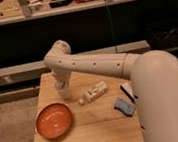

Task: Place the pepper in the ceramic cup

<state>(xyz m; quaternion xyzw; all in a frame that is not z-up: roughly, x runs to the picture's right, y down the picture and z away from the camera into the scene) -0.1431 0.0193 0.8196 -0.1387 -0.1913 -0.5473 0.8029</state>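
Setting: a small wooden table in front of dark shelving, seen from above and behind the robot's white body.
Arm: the white robot arm reaches from the right across the table, bends at an elbow over the far left corner and points straight down.
Gripper: the gripper hangs at the end of that downward section, directly above the ceramic cup and at or just over its rim.
Gripper state: cannot be told from this view; the wrist hides it.
Ceramic cup: the ceramic cup, small and plain white, stands upright near the far left of the table, just behind the orange plate.
Pepper: not visible anywhere on the table or plate; it may be held in the gripper or already inside the cup.
Other items: a white bottle lies on its side right of the cup; a blue object lies near the right edge.
Progress: judging by the pose, the task looks late on, at the drop into the cup.
Left to do: probably the release, if not made, and lifting the arm clear.
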